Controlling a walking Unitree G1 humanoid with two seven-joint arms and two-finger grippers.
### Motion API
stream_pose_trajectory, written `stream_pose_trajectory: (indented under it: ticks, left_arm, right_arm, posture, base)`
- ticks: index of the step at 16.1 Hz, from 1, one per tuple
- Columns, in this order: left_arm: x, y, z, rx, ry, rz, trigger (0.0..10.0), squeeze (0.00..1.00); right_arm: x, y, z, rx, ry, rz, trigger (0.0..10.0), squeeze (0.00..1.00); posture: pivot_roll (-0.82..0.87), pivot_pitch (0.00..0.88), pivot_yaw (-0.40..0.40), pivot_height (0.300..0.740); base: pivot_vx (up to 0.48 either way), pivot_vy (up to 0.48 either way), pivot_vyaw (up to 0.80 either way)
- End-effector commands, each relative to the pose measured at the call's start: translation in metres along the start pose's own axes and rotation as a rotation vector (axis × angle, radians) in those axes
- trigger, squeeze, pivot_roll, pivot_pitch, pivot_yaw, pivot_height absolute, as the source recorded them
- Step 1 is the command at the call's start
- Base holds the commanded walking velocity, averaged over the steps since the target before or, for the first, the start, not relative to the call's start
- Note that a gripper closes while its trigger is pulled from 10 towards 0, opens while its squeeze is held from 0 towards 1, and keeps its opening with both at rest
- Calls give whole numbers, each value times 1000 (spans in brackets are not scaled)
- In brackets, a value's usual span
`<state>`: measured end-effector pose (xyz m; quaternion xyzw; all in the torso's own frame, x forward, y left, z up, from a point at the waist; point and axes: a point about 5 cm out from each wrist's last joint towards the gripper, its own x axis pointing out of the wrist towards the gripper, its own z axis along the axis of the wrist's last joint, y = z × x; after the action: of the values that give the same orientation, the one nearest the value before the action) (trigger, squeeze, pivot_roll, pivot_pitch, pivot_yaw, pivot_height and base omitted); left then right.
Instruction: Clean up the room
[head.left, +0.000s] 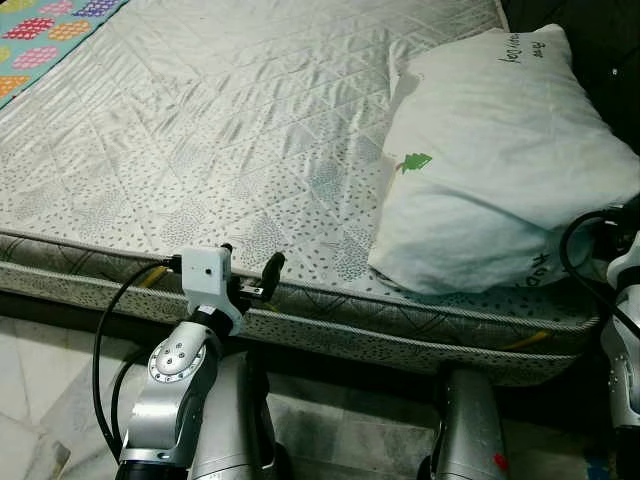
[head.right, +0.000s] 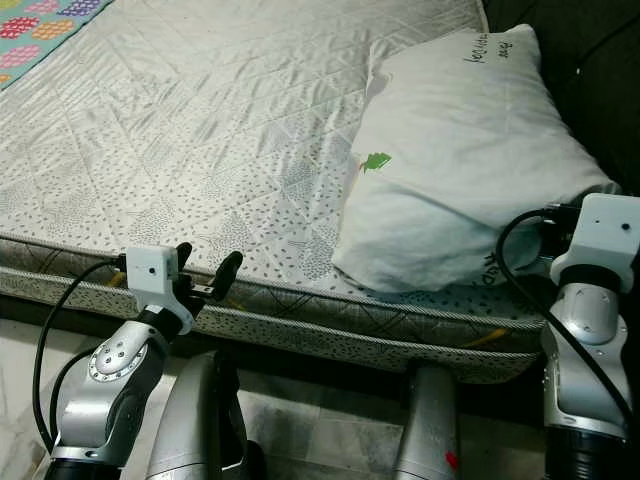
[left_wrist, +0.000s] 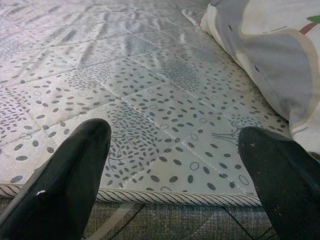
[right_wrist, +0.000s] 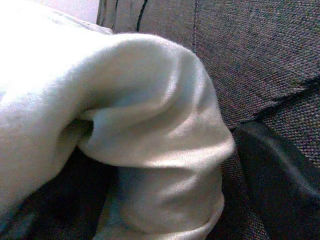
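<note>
Here the bed (head.left: 220, 150) is lying before the robot, its quilted leaf-print mattress cover running wrinkled across the frame. A white pillow (head.left: 500, 160) is resting on the robot's right part of the mattress, near the front edge, touching the cover; a small green leaf print (head.left: 414, 161) and some dark script are showing on its case. At the far left corner a strip of bright patterned blanket (head.left: 50, 35) is lying on the bed.

The left tool (head.left: 250, 268) is hovering just at the mattress front edge, well to the left of the pillow. Its two black fingers (left_wrist: 65, 180) are standing spread wide, nothing between them; the wrist view is looking over the piped edge seam (left_wrist: 175, 197) onto the cover, with the pillow side showing beyond the other finger.

The right tool (right_wrist: 170, 165) is sitting at the pillow's near right corner, beside a dark woven fabric surface (right_wrist: 260, 55). One black finger (right_wrist: 280, 185) is showing on the fabric side of the pillow corner; the corner is bulging in front of it. The other finger is lost in shadow under the pillow, so I cannot tell whether this tool is pinching the pillow or merely spread around it.

Pale floor tiles (head.left: 30, 370) are showing below the bed.
</note>
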<state>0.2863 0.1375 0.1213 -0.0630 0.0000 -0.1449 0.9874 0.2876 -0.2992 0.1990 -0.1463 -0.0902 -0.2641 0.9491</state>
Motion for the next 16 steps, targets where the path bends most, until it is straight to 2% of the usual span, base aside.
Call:
stream_pose_trajectory:
  ticks: [1,12,13,14,15,16]
  left_arm:
    - [-3,5,-4,9,23,24,10000,0]
    - [-3,5,-4,9,23,24,10000,0]
    - [-2,4,-6,4,24,35,10000,0]
    - [-1,3,-6,1,24,40,10000,0]
    - [-1,3,-6,0,22,41,10000,0]
    - [-2,2,-6,-1,20,43,10000,0]
  right_arm:
    - [7,-9,19,0,-84,-40,10000,1000]
    - [8,-10,17,-7,-81,-40,10000,1000]
    - [-52,39,-21,70,78,358,10000,0]
    - [-80,61,-30,156,137,529,10000,0]
    - [-78,65,-29,159,130,531,10000,1000]
    - [-75,69,-28,160,123,533,10000,1000]
  posture:
    - [0,117,40,493]
    - [0,117,39,493]
    - [-27,131,34,493]
    - [-26,131,33,493]
    - [-22,129,30,493]
    - [-18,127,27,493]
  base:
    - [0,0,0]
    - [0,0,0]
    - [0,0,0]
    - [0,0,0]
    - [0,0,0]
    - [0,0,0]
